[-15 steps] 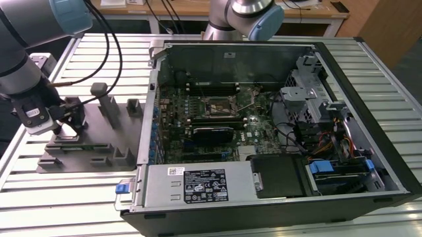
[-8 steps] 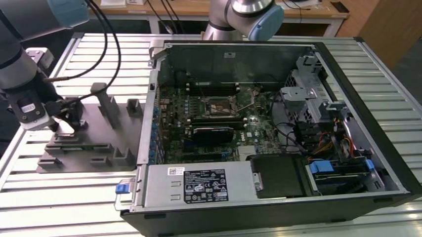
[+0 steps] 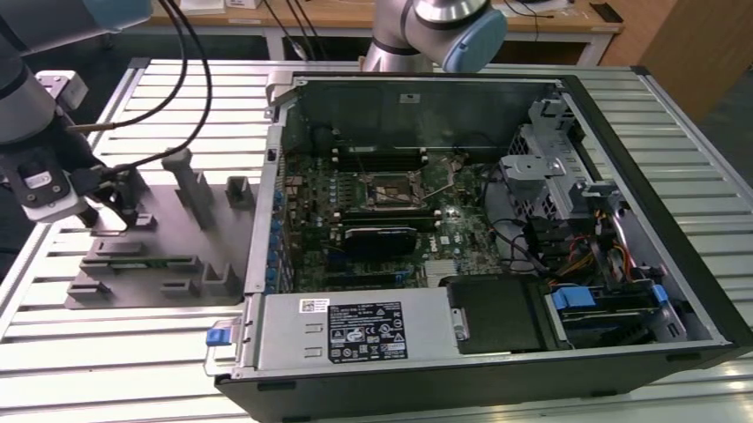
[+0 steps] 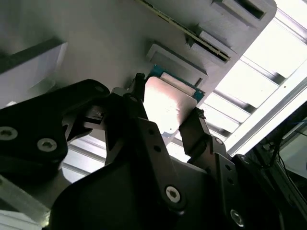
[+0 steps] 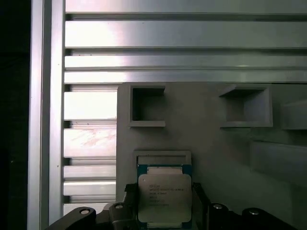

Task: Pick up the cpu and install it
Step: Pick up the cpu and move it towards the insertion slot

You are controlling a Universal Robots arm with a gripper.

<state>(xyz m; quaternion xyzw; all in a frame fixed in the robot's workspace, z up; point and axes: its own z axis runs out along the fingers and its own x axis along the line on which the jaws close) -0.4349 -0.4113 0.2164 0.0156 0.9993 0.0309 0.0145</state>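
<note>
Table: the table point(image 3: 176, 88) is made of long silver slats. It carries everything, so the arm can reach it all.
Computer case: the computer case point(image 3: 659, 211) lies on its side, open on top. That way parts can go in from above.
Motherboard: the motherboard point(image 3: 353, 256) lies flat in the case. Its socket point(image 3: 386, 189) faces up and has no chip in it.
Arm: the arm point(image 3: 24, 97) stands at 9 o'clock from the case and reaches down over the tray.
Tray: the grey tray point(image 3: 130, 291) lies at 9 o'clock from the case. Its pockets keep small parts from sliding.
Claw: the claw point(image 4: 168, 99) is clamped on the cpu. One of its fingers point(image 4: 192, 132) sits on each of two opposite edges.
Cpu: the cpu point(image 5: 164, 197) is between the fingers, right at its pocket in the tray. I judge it is held by the edges so the underside is not touched.
Cpu direction: it lies flat, shiny top up toward the wrist. It is almost square, so it has no real long side. Its edges run straight with the tray's edges.
</note>
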